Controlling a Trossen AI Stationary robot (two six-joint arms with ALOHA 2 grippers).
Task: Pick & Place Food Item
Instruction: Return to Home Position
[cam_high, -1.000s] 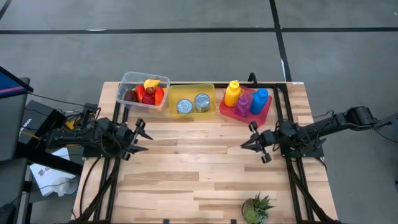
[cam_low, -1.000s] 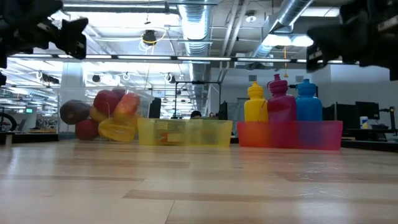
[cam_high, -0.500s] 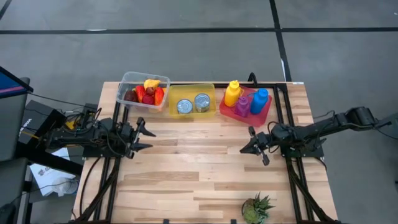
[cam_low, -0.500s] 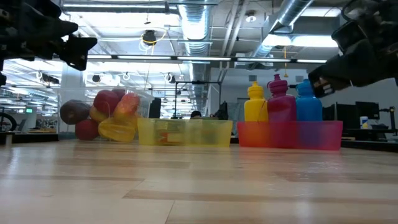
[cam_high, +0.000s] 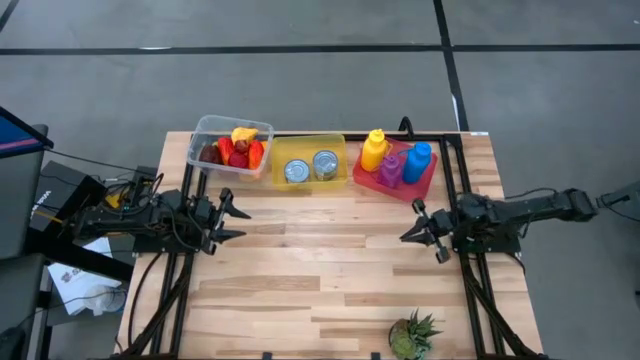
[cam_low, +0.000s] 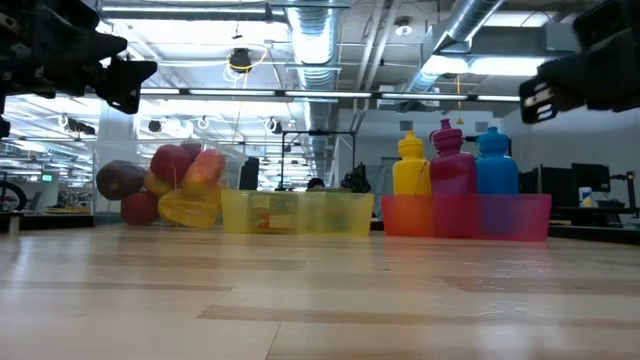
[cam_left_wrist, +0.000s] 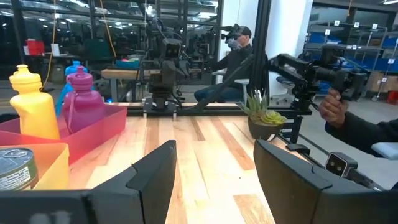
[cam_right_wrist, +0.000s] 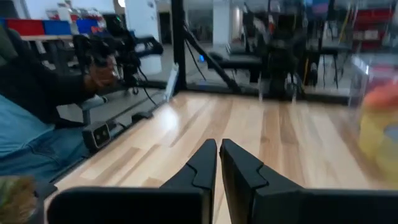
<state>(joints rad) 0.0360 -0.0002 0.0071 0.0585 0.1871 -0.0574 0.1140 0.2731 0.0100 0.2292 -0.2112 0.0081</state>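
the bin (cam_high: 309, 145) was yellow, its two cans (cam_high: 297, 171) silvery on top. the tray (cam_high: 367, 178) was red, with one yellow bottle (cam_high: 374, 150), one magenta bottle (cam_high: 390, 168), one blue bottle (cam_high: 417, 162). the table (cam_high: 320, 270) showed pale, streaky wood planks.

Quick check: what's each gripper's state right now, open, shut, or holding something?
Left gripper: open, empty, at the table's left.
Right gripper: shut, empty, at the table's right.
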